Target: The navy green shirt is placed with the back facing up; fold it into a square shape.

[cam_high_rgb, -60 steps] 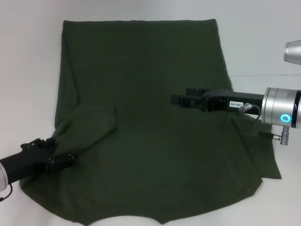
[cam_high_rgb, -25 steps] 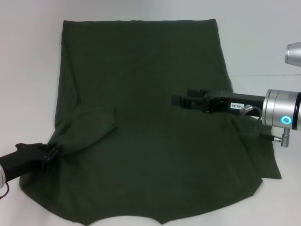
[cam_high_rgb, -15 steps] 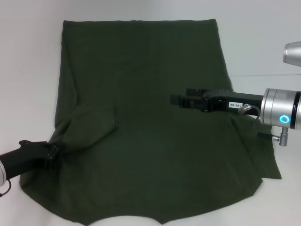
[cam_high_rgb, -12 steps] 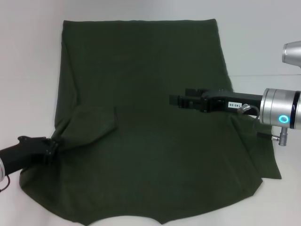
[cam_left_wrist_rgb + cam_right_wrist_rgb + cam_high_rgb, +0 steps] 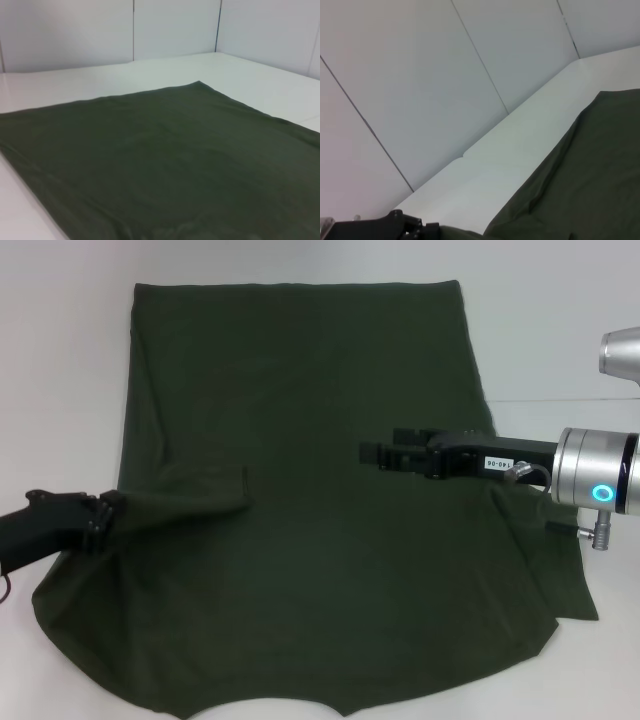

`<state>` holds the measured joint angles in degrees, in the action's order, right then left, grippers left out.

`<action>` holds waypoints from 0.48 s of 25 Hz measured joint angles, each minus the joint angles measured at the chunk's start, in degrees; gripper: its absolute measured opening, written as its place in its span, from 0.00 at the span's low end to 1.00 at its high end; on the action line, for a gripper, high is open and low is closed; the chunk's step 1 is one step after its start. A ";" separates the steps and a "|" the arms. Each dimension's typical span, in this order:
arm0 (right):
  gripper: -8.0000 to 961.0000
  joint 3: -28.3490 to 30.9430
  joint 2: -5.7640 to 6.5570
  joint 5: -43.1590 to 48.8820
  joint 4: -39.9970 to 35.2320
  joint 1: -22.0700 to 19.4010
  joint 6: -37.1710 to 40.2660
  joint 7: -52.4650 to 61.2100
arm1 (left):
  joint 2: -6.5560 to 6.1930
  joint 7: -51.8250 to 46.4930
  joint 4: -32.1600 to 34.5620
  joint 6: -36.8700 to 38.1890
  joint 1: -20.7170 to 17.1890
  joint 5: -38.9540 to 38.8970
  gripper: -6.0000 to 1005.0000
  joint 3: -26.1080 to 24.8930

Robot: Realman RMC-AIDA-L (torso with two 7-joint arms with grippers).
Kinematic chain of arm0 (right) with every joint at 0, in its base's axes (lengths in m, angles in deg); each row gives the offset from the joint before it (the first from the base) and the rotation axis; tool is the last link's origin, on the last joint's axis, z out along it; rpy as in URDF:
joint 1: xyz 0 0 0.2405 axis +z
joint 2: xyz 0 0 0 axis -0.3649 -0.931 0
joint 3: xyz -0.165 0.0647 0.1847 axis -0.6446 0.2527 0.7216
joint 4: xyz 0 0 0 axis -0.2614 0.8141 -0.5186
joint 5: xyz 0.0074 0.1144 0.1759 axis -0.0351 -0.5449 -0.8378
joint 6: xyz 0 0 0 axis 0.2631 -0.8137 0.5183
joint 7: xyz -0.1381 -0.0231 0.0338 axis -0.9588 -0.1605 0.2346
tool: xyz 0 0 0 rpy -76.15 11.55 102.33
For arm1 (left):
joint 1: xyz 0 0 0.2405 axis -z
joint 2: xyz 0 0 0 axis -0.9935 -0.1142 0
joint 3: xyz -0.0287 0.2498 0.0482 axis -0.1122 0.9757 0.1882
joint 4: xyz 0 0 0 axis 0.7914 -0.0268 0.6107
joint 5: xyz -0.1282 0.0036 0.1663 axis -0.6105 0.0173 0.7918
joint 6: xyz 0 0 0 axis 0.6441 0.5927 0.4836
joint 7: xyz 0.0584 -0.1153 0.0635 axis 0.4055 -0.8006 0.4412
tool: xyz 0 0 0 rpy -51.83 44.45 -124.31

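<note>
Two grippers over navy green shirt (image 5: 300,490) spread on desk (image 5: 60,360): left gripper (image 5: 100,515) pinching shirt's left edge, nearer; right gripper (image 5: 375,453) above mid-shirt, fingers open.

Black left gripper (image 5: 100,508); black right gripper (image 5: 372,453), silver wrist, glowing cyan ring (image 5: 606,492).

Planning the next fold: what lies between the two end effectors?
Head view: only plain shirt cloth between left end effector and right end effector.
</note>
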<state>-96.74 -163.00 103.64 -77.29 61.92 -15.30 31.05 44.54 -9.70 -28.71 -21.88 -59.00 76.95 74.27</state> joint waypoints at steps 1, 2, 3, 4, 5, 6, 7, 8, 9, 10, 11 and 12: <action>0.88 -0.02 0.00 -0.01 0.00 -0.01 -0.01 0.00 | -0.13 -0.07 0.16 -0.07 0.20 0.06 0.01 -0.09; 0.88 -0.02 0.00 -0.01 0.00 -0.05 -0.02 0.00 | -0.22 -0.10 0.20 -0.10 0.31 0.07 0.01 -0.11; 0.88 -0.02 0.00 -0.01 0.00 -0.10 -0.02 0.00 | -0.35 -0.10 0.23 -0.13 0.43 0.07 0.01 -0.16; 0.88 -0.02 0.00 -0.01 0.00 -0.15 0.00 0.00 | -0.43 -0.10 0.31 -0.19 0.53 0.04 0.01 -0.18; 0.88 -0.02 0.00 -0.01 0.00 -0.20 0.01 0.00 | -0.50 -0.10 0.46 -0.27 0.61 -0.01 0.01 -0.20; 0.88 0.02 0.00 -0.01 0.00 -0.21 0.02 0.00 | -0.51 -0.11 0.68 -0.38 0.65 -0.03 0.01 -0.21; 0.88 0.06 0.00 -0.01 0.00 -0.23 0.03 0.00 | -0.51 -0.16 0.98 -0.50 0.66 -0.03 0.01 -0.23; 0.88 0.10 0.00 -0.01 0.00 -0.26 0.04 0.00 | -0.50 -0.26 1.35 -0.60 0.67 -0.02 0.01 -0.23; 0.88 0.12 0.00 -0.01 0.00 -0.27 0.04 0.00 | -0.45 -0.55 1.67 -0.59 0.67 -0.02 0.01 -0.23; 0.88 0.13 0.01 -0.01 0.00 -0.28 0.04 -0.02 | -0.41 -0.84 1.95 -0.51 0.67 -0.02 0.01 -0.21; 0.88 0.14 0.03 -0.01 0.00 -0.29 0.04 -0.04 | -0.27 -1.59 2.62 -0.03 0.67 0.04 0.01 -0.04; 0.88 0.15 0.05 -0.01 0.00 -0.32 0.02 -0.06 | -0.18 -2.02 3.06 0.35 0.61 0.12 0.01 0.09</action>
<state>-96.59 -162.94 103.63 -77.29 61.61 -15.28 30.99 44.36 -11.72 -25.65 -21.52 -58.39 77.07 74.36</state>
